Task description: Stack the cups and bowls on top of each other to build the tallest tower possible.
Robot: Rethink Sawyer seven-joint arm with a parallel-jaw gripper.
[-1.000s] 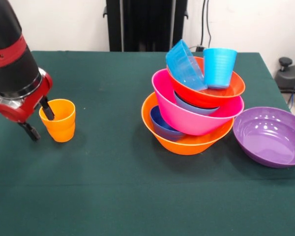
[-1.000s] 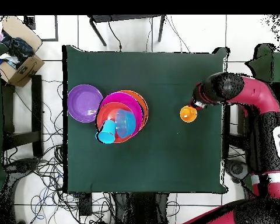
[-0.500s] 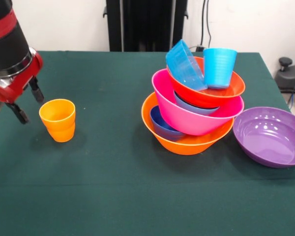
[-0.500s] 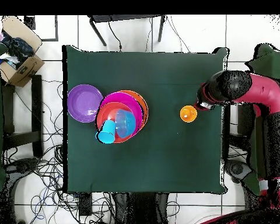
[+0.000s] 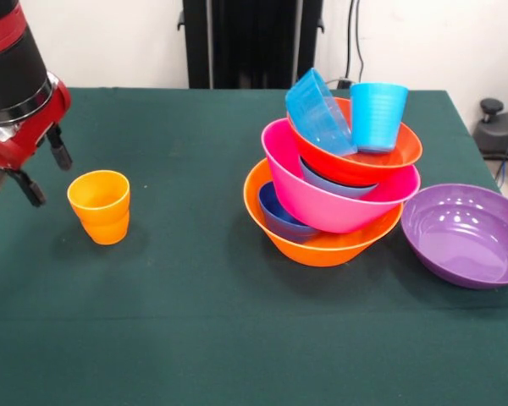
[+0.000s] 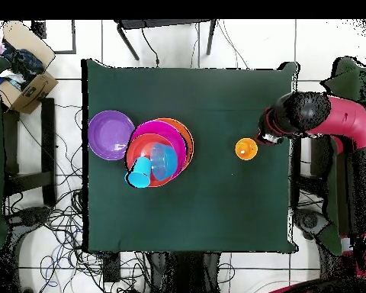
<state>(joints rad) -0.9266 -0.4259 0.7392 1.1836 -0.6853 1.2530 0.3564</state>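
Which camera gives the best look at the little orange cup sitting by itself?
The front view: the orange cup stands upright on the green table, its ridged side and open mouth plain, with the open gripper beside it. The overhead view shows only a small orange circle, no side.

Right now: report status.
Gripper open, empty, beside orange cup, not touching. Tower leaning, light blue cup on top. Purple bowl unstacked. Nothing between.
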